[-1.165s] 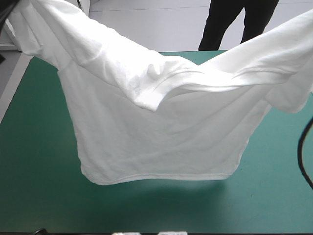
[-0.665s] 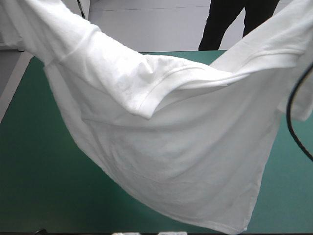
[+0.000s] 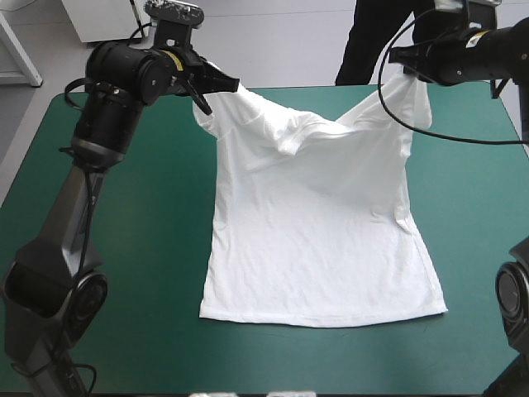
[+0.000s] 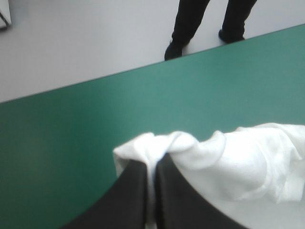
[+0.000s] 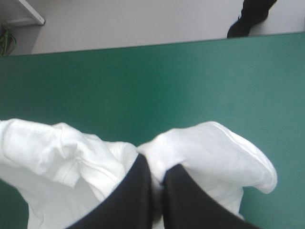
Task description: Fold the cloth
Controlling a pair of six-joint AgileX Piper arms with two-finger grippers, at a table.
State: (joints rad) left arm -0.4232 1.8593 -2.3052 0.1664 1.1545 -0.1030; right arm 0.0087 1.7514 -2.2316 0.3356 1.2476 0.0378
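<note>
The white T-shirt (image 3: 318, 223) lies mostly spread on the teal-green cover, its hem toward the near edge and its shoulders lifted at the far side. My left gripper (image 3: 216, 85) is shut on the T-shirt's left shoulder, which bunches over the black fingers (image 4: 138, 191) in the left wrist view, where the T-shirt (image 4: 248, 162) trails off to one side. My right gripper (image 3: 405, 68) is shut on the right shoulder; in the right wrist view white folds of the T-shirt (image 5: 209, 152) wrap over its fingers (image 5: 143, 191). The neckline sags between the two grippers.
Bare teal-green cover (image 3: 149, 248) lies on both sides of the T-shirt and in front of its hem. The table's far edge (image 3: 331, 88) runs just behind the grippers.
Earlier the T-shirt hung high and close to the camera, swinging. Both grippers have since carried it out and down toward the far side, and its body now rests flat on the table.
</note>
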